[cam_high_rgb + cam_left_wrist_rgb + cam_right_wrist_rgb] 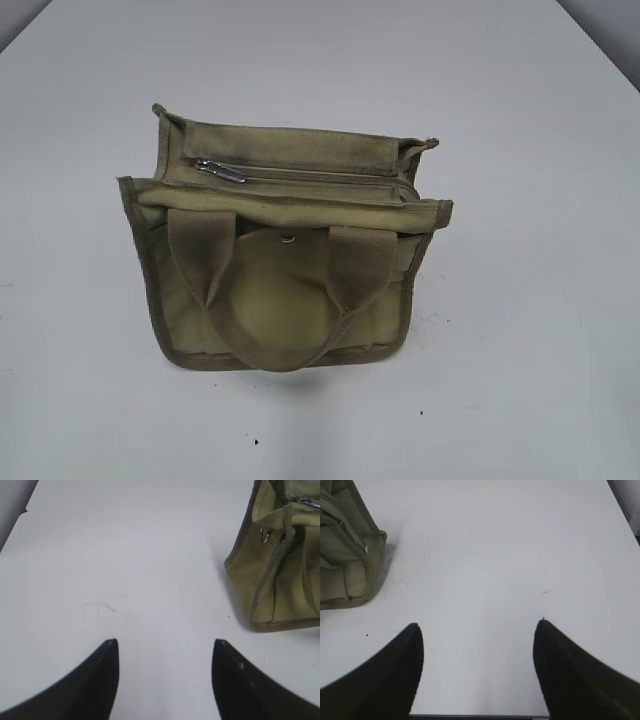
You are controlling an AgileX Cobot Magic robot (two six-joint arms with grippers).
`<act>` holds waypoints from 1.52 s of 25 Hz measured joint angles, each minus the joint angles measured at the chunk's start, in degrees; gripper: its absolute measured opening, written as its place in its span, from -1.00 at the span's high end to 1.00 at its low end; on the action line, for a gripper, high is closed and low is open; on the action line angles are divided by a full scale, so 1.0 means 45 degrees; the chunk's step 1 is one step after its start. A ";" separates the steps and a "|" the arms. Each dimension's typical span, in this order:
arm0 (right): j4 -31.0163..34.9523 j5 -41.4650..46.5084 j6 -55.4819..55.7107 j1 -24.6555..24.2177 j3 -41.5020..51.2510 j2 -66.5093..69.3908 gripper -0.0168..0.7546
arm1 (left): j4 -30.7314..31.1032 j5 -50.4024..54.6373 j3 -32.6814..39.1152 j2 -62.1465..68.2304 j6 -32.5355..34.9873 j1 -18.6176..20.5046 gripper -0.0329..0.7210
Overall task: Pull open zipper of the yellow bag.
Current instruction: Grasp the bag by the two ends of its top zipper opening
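Yellow bag standing on the white table, top panel facing up, zipper running across that panel; the silver pull tab lies at the end nearer the left arm's side, the line apparently closed along its length. Handling, judged: soft unlined canvas, light and probably empty, so the body is likely to slide or crumple when the tab is drawn; the tab is small, smooth metal and lies flat, calling for a narrow fingertip pinch, while the far end of the top panel or its trim would serve as the bracing hold; the round snap on the front is not the target. Left gripper: jaws spread wide, empty, poised above bare table; the bag sits ahead and to its right, well clear of the fingertips. Right gripper: jaws likewise wide and empty; the bag lies ahead and to its left, well apart. Neither gripper appears in the exterior view, so both arms seem drawn back toward the near edge.
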 joint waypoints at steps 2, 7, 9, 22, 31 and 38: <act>0.0000 0.0000 0.0000 0.0000 0.0000 0.0000 -0.43 | 0.0000 0.0000 0.0000 0.0000 0.0000 0.0000 -0.29; 0.0000 0.0000 0.0000 0.0000 0.0000 0.0000 -0.43 | 0.0000 0.0000 0.0000 0.0000 0.0000 0.0000 -0.29; 0.0000 0.0000 0.0000 0.0000 0.0000 0.0000 -0.43 | 0.0000 0.0000 0.0000 0.0000 0.0000 0.0000 -0.29; 0.0000 0.0000 0.0000 0.0000 0.0000 0.0000 -0.43 | 0.0000 0.0000 0.0000 0.0000 0.0000 0.0000 -0.29; 0.0230 0.0006 0.0000 0.0000 0.0000 0.0000 -0.43 | 0.0000 0.0000 0.0000 0.0000 0.0000 0.0000 -0.29; 0.0306 -0.0011 0.0000 0.0000 0.0000 0.0000 -0.43 | -0.0158 -0.0111 -0.0034 0.0295 0.0000 0.0000 -0.26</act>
